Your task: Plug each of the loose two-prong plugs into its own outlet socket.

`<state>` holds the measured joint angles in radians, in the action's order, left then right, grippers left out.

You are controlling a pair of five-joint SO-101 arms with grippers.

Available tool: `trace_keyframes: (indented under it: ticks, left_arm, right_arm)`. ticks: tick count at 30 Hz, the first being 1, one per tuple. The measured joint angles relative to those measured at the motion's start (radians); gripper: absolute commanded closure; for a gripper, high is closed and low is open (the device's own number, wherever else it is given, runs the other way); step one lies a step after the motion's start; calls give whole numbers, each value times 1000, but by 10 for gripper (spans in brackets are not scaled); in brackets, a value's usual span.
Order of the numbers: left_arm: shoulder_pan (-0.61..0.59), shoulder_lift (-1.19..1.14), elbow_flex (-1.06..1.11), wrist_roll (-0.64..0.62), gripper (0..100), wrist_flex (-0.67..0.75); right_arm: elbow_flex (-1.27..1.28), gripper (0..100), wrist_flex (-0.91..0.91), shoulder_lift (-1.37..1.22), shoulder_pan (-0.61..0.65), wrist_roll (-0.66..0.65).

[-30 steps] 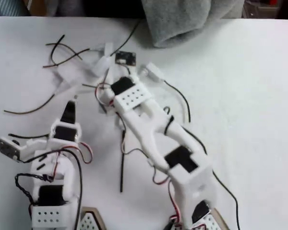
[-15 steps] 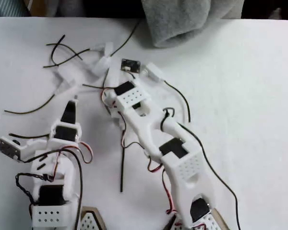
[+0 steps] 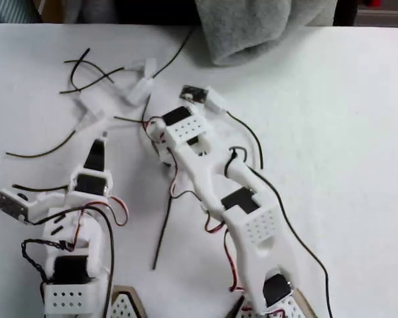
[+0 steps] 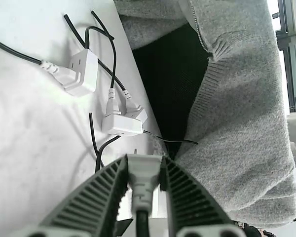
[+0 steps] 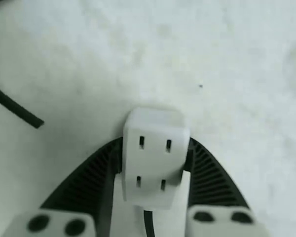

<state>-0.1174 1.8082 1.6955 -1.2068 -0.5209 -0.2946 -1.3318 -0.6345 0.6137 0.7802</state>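
Task is under way, with some mating visibly done. The left gripper (image 4: 143, 163) pinches a white two-prong plug (image 4: 143, 181) between its jaws, with the prongs sticking out past the fingertips and the cord running back into the gripper. The right gripper (image 5: 155, 143) is clamped on a white outlet socket (image 5: 154, 160), slot face up toward the camera, held low over the table (image 3: 345, 132). In the high view the left gripper (image 3: 96, 154) sits at the near left and the right arm (image 3: 205, 179) reaches to mid-table, so plug and socket are well apart and nothing is lined up. What's left, as I judge it, is bringing the two together, seating the prongs, then repeating for the rest. Beyond the held plug, a second socket (image 4: 81, 71) lies on the table with a plug already in it. Near it lies a white piece (image 4: 122, 123) with two leads at one end, and I cannot tell whether that is a joined pair. Clutter: thin black cords spread across the far left of the table, a loose black cable (image 3: 162, 228) beside the right arm, and a small dark module (image 3: 192, 94) just past its wrist. A grey cloth (image 3: 252, 30) hangs over the far edge. Likely snags are the cords tangling under the arms, and white parts being hard to pick out on the white table.
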Motion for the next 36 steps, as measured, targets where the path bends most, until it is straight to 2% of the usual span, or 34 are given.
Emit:
trace_keyframes:
  ticks: [9, 15, 23, 31, 36]
  left_arm:
    - [-23, 0, 0, 0, 975, 0]
    - [-68, 0, 0, 0, 975, -11]
    - [-109, 0, 0, 0, 975, -18]
    - [-112, 0, 0, 0, 975, -18]
    - [-112, 0, 0, 0, 975, -18]
  right_arm:
    - [-6, 900, -86, -2, 149, 175]
    - [-5, 896, -72, -9, 170, 230]
    - [-23, 720, -68, -34, 186, 230]
    - [-80, 717, -215, 25, 204, 229]
    - [-183, 717, -339, 184, 107, 109]
